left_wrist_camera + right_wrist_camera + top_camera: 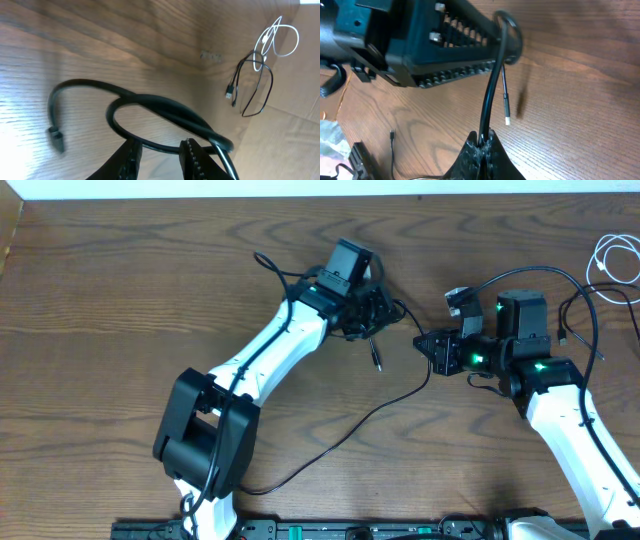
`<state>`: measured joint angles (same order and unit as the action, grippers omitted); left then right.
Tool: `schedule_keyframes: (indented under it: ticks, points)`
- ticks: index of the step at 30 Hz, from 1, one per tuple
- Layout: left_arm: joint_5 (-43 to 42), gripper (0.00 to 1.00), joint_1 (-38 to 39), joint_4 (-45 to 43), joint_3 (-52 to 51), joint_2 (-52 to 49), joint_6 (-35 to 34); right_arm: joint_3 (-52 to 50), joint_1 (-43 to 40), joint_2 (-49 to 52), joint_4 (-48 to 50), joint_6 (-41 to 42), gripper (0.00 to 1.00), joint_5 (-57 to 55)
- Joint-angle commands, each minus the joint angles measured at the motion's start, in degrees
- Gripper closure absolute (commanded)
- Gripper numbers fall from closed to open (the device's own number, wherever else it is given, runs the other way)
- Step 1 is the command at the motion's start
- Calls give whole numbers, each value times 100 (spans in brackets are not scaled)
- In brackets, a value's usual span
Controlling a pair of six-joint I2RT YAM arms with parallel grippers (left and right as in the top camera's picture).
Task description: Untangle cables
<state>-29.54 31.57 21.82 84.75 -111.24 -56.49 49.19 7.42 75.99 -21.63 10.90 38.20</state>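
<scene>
A long black cable [340,435] runs from the table's front edge up to my right gripper [428,346], which is shut on it [485,136]. From there the cable [492,85] rises and hooks over the toothed fingers [460,65] of the left gripper. My left gripper [372,312] hangs over the table's middle back. Its jaws [161,146] stand apart, with a black cable loop [150,102] crossing just beyond their tips. A plug end [377,362] dangles below it. A white cable [615,258] and another black cable [580,310] lie coiled at the far right.
The wooden table [120,300] ends at a pale wall along the back. The left arm's white links [270,355] cross the table diagonally. A small separate cord [392,145] and dark clutter [360,155] show at the lower left of the right wrist view.
</scene>
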Motion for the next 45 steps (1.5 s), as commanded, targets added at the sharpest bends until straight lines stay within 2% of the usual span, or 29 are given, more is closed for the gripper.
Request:
schedule_keyframes:
  ticks: [1,17,19,20,21,25,29,33,36,45]
  points:
    - [492,69,66,-149,9,-149,-494,76,2,-63,11,87,99,120]
    - [925,70,133,-181,4,-601,-1023,76,2,-63,-7,85,99,118]
    - [1110,77,127,-184,4,-599,-960,76,2,-63,-4,85,99,118]
    - [1246,93,125,-184,7,-599,-955,76,2,-63,-4,87,99,118]
    - [1276,93,116,-184,7,-599,-916,76,2,-63,-2,87,99,118]
    - [1244,92,79,-186,7,-584,-313,76,2,-63,-28,175,99,111]
    - [1113,93,63,-149,9,-402,826,76,2,-61,-68,240,99,74]
    - [603,92,72,-140,9,90,1998,76,7,-61,-63,505,99,-111]
    - [227,93,72,-138,9,358,2352,76,7,-61,7,584,99,-164]
    - [-651,93,129,-22,7,564,2643,76,7,111,354,763,99,-271]
